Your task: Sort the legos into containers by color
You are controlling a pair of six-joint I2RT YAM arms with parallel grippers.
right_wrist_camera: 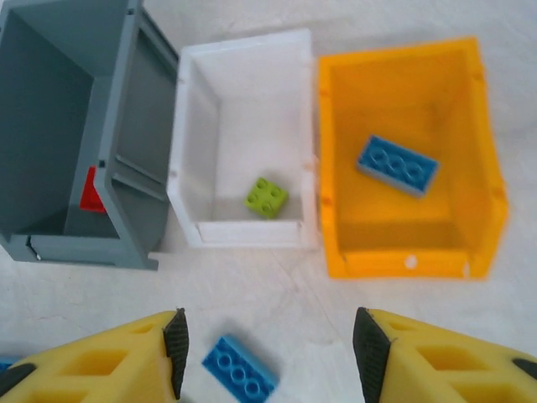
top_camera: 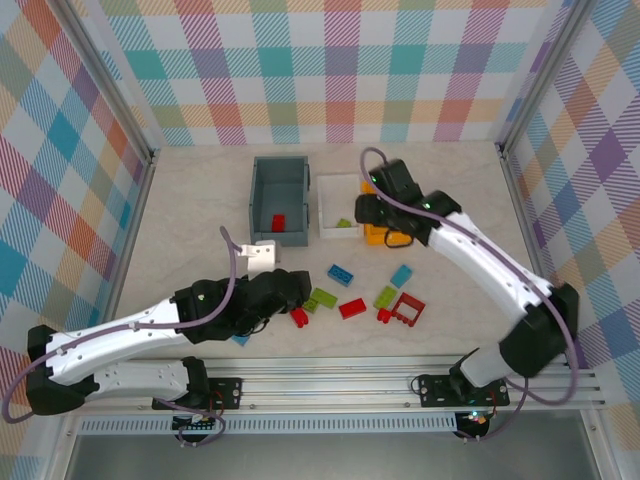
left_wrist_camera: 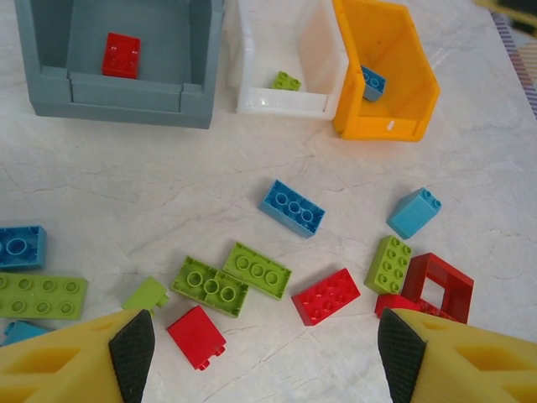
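Now, left hand (left_wrist_camera: pixel 265 357): spread wide, empty, above loose red, lime and blue plastic bricks (left_wrist_camera: pixel 325 295) on the pale veined worktop (left_wrist_camera: pixel 151 193).
Grey-blue plastic bin (right_wrist_camera: pixel 50 126): one red brick (left_wrist_camera: pixel 121 54).
White plastic bin (right_wrist_camera: pixel 243 92): one lime brick (right_wrist_camera: pixel 267 197).
Orange-yellow plastic bin (right_wrist_camera: pixel 403 262): one blue brick (right_wrist_camera: pixel 397 165).
Right hand (right_wrist_camera: pixel 270 348): open, empty, before the white bin.

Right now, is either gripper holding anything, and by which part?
Nothing is held. The left gripper and the right gripper are both open and empty.
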